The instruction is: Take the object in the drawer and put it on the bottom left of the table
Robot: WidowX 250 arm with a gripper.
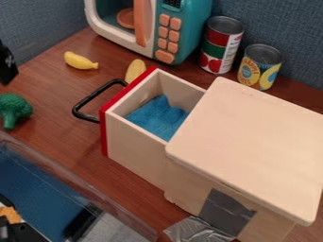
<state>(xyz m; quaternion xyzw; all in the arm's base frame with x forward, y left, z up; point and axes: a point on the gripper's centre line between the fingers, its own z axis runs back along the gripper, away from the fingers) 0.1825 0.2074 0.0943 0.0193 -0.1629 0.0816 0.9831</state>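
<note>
One blue cloth [159, 118] lies in the one pulled-out drawer [135, 147]. Two cans [221, 45] stand behind, beside one toy microwave [181, 35]. Left, I count one banana [80, 61] and one broccoli [12, 109]. One gripper [7, 65] is at the left edge; clenched or released, I can't tell.

You get only part of the gripper [7, 64] at the left edge of the frame, where the broccoli [14, 108] is also cut off, while the top edge crops your toy microwave [179, 49]. The box top [252, 137] hides some of the blue cloth [157, 118], and the drawer's red front [125, 92] partly covers the corn [134, 70].
</note>
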